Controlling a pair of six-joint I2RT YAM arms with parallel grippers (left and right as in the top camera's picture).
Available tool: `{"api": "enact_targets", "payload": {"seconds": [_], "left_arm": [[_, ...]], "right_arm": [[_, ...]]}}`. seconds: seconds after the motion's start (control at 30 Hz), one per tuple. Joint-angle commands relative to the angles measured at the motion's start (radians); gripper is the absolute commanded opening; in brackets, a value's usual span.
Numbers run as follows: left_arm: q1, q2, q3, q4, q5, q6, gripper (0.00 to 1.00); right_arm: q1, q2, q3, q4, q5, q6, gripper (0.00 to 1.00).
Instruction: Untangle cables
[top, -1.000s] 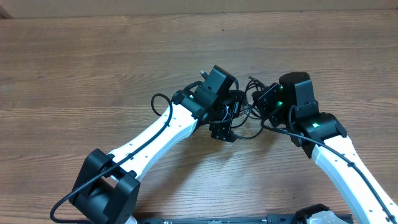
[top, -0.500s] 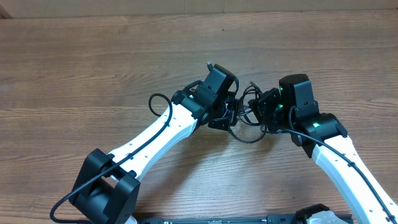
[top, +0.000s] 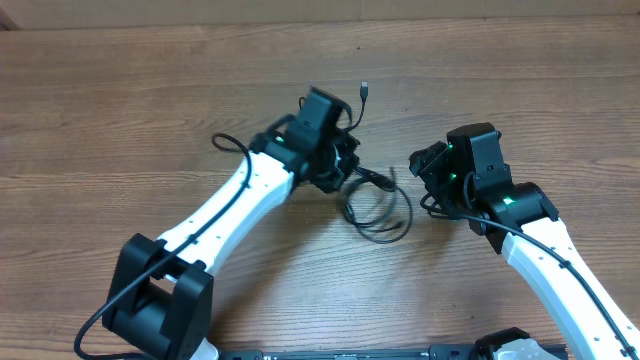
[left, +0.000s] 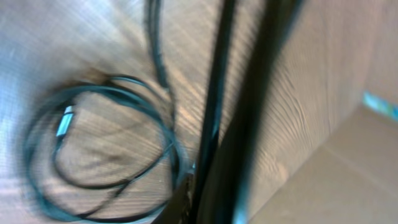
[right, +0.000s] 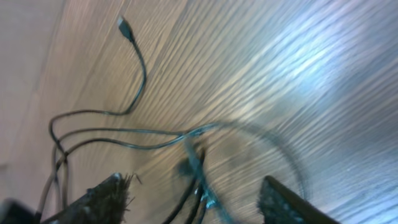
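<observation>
Left gripper (top: 338, 168): pinched right down, apparently onto a strand of the cables (top: 380, 212). Exact pinch point not discernible, only blurred black lines hard against its own camera. Right gripper (top: 427, 166): spread wide in its own view, clamps nothing, straddles a few loose strands without closing on any.

Cables: thin, black, limp and light, to judge by the slack coil. Likely to slide and whip under a tug, and to snag wherever two strands cross. Probably stiff only at the small plug ends. Best taken on a single bare strand just beside a crossing, or just behind a plug, and never around the whole coil at once.

Position: fan out from the left gripper. One strand up and away to a plug (top: 365, 89) up in the air (top: 150, 100) beyond the gripper. A loose coil hanging in the air from the same gripper, on the side toward the right arm. Between the two grippers, nearer the left one, apparently clear of the right one in the overhead view.
</observation>
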Motion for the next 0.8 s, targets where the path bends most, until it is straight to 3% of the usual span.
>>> {"api": "enact_targets", "payload": {"seconds": [0.0,0.1,0.23,0.47,0.77], "left_arm": [[0.032,-0.077,-0.003,0.039,0.126,0.317,0.04],[0.04,-0.122,-0.003,0.061,0.097,0.335,0.04],[0.062,-0.174,-0.003,0.057,0.031,0.186,0.04],[0.079,-0.199,-0.003,0.056,-0.023,-0.002,0.04],[0.077,-0.2,-0.003,0.053,-0.005,-0.097,0.04]], "right_arm": [[-0.003,-0.014,0.026,-0.005,0.069,-0.071,0.75],[-0.002,-0.014,0.025,-0.022,-0.005,-0.116,0.85],[-0.002,-0.014,0.014,-0.073,-0.207,-0.332,1.0],[0.002,-0.014,-0.059,-0.044,-0.35,-0.46,1.0],[0.108,-0.003,-0.115,0.131,-0.347,-0.537,1.0]]}}
